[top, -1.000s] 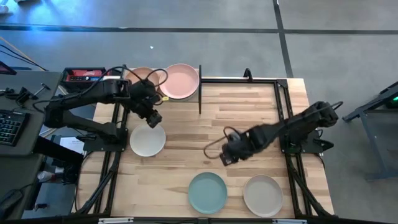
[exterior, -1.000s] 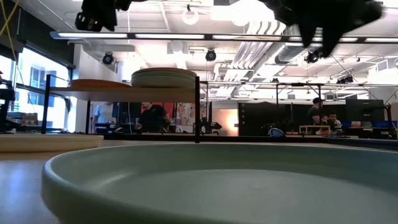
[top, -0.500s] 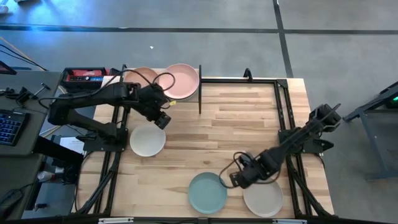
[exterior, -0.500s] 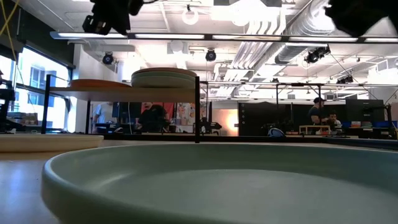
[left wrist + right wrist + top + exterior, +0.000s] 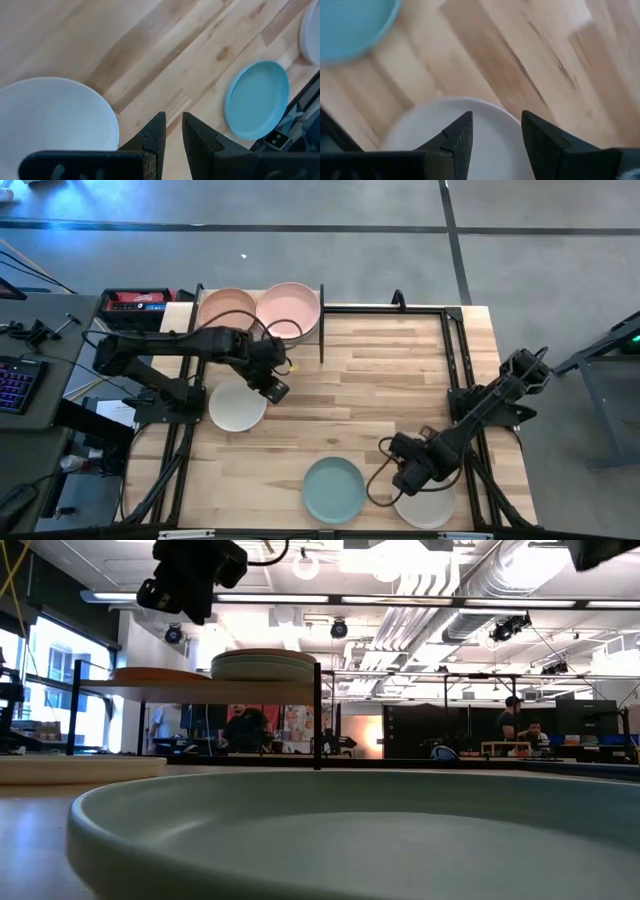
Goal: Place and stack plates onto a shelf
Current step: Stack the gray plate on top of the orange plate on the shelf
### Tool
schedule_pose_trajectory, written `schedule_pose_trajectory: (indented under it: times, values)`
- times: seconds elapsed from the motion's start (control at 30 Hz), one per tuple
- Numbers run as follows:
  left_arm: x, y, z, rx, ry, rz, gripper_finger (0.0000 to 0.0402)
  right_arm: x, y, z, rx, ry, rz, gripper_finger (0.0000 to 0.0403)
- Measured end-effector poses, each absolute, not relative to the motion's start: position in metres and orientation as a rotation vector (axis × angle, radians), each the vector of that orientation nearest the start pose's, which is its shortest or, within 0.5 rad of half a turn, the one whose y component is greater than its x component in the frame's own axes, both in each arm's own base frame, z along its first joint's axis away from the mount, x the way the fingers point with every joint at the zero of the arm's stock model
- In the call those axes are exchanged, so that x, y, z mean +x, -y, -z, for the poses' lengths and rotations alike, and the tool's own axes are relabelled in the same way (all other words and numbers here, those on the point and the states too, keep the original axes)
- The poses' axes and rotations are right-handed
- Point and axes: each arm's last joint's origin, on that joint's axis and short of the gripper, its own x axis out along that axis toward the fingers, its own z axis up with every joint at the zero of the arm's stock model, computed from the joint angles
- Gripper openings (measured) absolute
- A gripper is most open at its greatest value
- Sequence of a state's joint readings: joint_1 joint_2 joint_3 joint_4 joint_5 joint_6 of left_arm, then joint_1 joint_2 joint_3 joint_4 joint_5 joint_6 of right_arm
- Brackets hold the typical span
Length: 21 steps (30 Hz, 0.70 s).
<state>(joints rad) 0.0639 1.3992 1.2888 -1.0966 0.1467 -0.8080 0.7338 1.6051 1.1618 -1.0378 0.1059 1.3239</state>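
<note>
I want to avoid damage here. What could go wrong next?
The right gripper hovers open over the beige plate, which lies near the table edge; a bad grasp may push it off. The teal plate lies close beside and may be bumped. The left gripper, near the white plate, may clip it.

1. Even, bright overhead light; shadows on the tabletop [image 5: 380, 370] are soft.
2. Ceiling lamps [image 5: 305, 565] glare in the low view.
3. The near teal plate [image 5: 350, 835] is out of focus.
4. The right wrist view is motion-blurred.

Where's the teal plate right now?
High view: the teal plate lies at the table's near edge, just left of the beige plate under the right pincer.
</note>
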Motion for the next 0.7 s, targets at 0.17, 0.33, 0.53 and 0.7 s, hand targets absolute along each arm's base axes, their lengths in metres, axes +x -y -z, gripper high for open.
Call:
schedule_pose_trajectory:
  times: [0.17,0.33,0.53,0.7]
  values:
    - [0.262,0.003,-0.303,-0.819,-1.2,-0.394,0.0051,0.215,-0.193,-0.218,0.248,-1.41,0.212,0.0147]
    - [0.262,0.016,-0.303,-0.828,-1.212,-0.381,0.0051,0.218,-0.202,-0.207,0.115,-1.437,0.076,0.0147]
    - [0.261,0.03,-0.303,-0.807,-1.224,-0.345,0.0051,0.22,-0.207,-0.195,-0.065,-1.429,0.004,0.0147]
    - [0.262,0.037,-0.304,-0.801,-1.213,-0.323,0.0051,0.225,-0.213,-0.183,-0.156,-1.446,-0.1,0.0147]
